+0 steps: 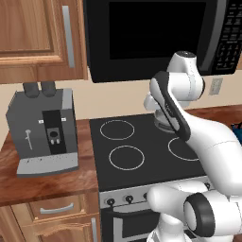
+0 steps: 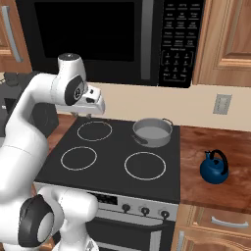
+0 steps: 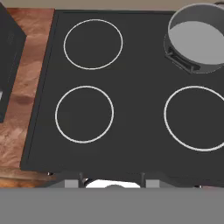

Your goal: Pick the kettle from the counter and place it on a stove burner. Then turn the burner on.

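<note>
The small dark-blue kettle (image 2: 214,169) stands upright on the reddish-brown counter (image 2: 215,142), to the right of the black cooktop (image 2: 112,147). The widest stove burner ring (image 2: 145,165) is at the front right, bare, also seen as the stove burner (image 3: 197,118) in the hand view. My gripper (image 2: 88,116) hangs high over the cooktop's front left part, pointing down, far left of the kettle. Its fingertips (image 3: 72,181) stand wide apart with nothing between them; the gripper (image 3: 113,181) is open.
A grey metal pot (image 2: 152,131) sits on the rear right ring. A grey coffee machine (image 1: 43,130) stands on the left counter. Knobs (image 2: 144,210) line the stove front. A microwave (image 2: 98,34) hangs above the cooktop.
</note>
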You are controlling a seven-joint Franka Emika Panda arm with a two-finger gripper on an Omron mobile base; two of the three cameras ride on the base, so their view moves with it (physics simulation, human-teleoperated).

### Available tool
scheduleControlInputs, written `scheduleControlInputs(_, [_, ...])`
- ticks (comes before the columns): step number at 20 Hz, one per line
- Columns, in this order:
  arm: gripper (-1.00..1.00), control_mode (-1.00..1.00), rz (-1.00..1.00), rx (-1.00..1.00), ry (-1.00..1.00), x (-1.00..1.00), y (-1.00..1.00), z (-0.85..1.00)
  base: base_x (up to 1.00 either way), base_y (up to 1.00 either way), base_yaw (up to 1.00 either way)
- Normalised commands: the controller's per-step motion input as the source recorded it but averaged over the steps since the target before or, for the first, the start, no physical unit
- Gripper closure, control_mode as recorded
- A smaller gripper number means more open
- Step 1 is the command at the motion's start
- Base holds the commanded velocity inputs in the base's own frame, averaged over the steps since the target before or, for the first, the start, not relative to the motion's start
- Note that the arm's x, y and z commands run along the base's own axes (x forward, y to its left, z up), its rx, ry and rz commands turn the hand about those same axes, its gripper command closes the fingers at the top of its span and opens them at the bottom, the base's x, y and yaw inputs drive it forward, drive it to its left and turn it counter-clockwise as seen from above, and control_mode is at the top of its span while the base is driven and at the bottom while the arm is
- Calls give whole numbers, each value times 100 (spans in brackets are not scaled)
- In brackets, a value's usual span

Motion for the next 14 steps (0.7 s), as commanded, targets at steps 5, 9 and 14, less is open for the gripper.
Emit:
scheduleControlInputs(5, [-100, -100, -2, 0, 0, -20, -18, 0, 0, 0, 0])
scheduleControlInputs(9, [-100, -100, -8, 0, 0, -42, -65, -6, 0, 0, 0])
scheduleControlInputs(14, [-100, -100, -10, 0, 2, -52, -75, -4, 0, 0, 0])
